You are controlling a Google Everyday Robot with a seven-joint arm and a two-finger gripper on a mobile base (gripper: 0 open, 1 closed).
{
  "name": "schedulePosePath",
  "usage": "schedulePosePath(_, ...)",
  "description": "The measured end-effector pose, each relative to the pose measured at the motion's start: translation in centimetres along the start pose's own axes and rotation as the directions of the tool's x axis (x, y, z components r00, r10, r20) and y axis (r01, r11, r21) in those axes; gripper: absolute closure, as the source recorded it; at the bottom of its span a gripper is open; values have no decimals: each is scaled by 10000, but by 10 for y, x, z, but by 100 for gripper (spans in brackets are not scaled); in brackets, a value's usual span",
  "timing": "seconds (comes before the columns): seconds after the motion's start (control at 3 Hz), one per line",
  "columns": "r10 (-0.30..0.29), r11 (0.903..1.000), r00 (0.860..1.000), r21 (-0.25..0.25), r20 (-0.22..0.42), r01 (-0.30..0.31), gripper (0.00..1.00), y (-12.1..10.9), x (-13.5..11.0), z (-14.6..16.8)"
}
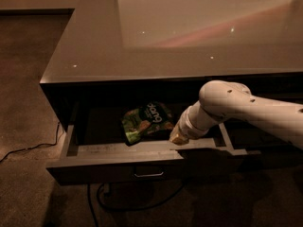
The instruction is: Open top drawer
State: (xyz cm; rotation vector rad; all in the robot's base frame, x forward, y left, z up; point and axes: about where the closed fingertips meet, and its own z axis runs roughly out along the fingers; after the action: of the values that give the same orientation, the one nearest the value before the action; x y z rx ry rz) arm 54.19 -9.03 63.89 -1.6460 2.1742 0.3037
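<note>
The top drawer (pixel 118 167) stands pulled out from under the glossy counter, with its small metal pull (pixel 148 174) at the front's centre. My white arm reaches in from the right and bends down into the drawer. The gripper (pixel 178 138) sits low inside the drawer, right behind the front wall and right of the middle. A green snack bag (pixel 147 121) lies on the drawer floor just left of the gripper.
The counter top (pixel 189 27) overhangs the back of the drawer. A black cable (pixel 28 149) runs across the carpet at the left, and more cable loops under the drawer front (pixel 132 203).
</note>
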Motion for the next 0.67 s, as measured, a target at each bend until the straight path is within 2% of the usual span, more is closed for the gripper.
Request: schedulePosePath(0.67,304,9991,9959,-272,-855,-328,100,11,40,14)
